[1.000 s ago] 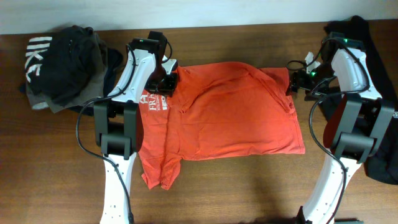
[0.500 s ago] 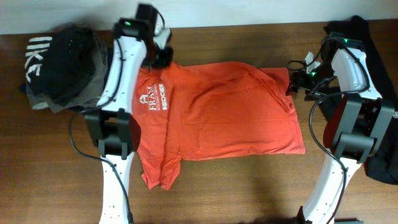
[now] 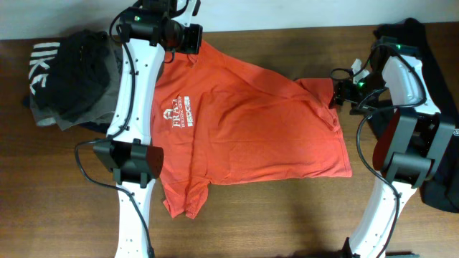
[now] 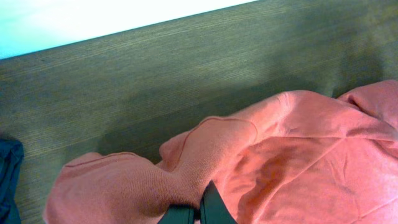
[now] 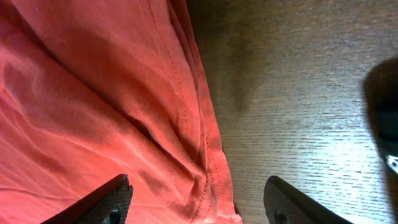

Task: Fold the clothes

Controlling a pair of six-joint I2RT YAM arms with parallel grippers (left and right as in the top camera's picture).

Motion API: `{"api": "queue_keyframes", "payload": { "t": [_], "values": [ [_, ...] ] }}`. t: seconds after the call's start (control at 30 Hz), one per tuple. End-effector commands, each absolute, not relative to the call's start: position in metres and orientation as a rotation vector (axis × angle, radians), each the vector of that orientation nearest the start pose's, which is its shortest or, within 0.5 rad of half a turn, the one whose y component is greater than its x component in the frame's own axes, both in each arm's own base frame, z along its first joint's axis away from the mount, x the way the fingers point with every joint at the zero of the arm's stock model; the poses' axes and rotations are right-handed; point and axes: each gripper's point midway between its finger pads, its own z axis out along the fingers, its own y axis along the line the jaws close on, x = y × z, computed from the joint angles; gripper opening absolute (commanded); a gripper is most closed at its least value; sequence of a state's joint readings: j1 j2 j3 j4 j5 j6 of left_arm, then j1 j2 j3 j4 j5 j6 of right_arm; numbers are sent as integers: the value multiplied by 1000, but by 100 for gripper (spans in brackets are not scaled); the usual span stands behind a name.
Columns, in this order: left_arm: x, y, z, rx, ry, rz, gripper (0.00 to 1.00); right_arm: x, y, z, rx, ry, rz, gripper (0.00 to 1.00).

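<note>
fingers (image 4: 212,210) of the left gripper (image 3: 195,37) are shut tight on a small bunch of the red-orange short-sleeved cotton t-shirt (image 3: 251,129), up by the far edge of the brown wooden table (image 3: 287,222). fingers (image 5: 112,200) of the right gripper (image 3: 336,94) stand wide apart with nothing in them, just over the other end of the shirt. the shirt lies spread across the middle of the table, white letters (image 3: 176,118) facing up, with one corner reaching toward the far side and one sleeve crumpled at the near side. i think a few things could go wrong. the pinched bit is small, so it could slip out if the left arm tugs hard. nothing holds the right end down, so a pull could drag the whole shirt and make more wrinkles. the right fingers could also shut on the table and miss the thin edge. counting: one orange shirt, one table, two arms, two grippers, one pile of dark clothes (image 3: 68,72) at the left, and one dark cloth (image 3: 439,193) at the right.
</note>
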State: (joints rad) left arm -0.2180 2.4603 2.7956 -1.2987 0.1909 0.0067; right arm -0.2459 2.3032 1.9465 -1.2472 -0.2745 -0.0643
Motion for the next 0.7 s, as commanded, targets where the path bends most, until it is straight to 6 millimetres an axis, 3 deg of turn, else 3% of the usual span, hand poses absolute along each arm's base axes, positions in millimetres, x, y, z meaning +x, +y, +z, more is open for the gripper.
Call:
{"api": "queue_keyframes", "payload": {
  "t": [0.0, 0.33, 0.4, 0.67],
  "values": [
    [555, -151, 228, 357, 2489, -310, 1, 442, -52, 51, 231, 3068, 411, 72],
    [556, -147, 228, 349, 2494, -291, 1, 436, -41, 27, 270, 3141, 25, 69],
    [556, -145, 227, 345, 2499, -279, 1, 433, -40, 22, 283, 3149, -3, 64],
    [554, -134, 222, 322, 2527, -217, 1, 431, -43, 18, 284, 3153, -27, 27]
  ]
}}
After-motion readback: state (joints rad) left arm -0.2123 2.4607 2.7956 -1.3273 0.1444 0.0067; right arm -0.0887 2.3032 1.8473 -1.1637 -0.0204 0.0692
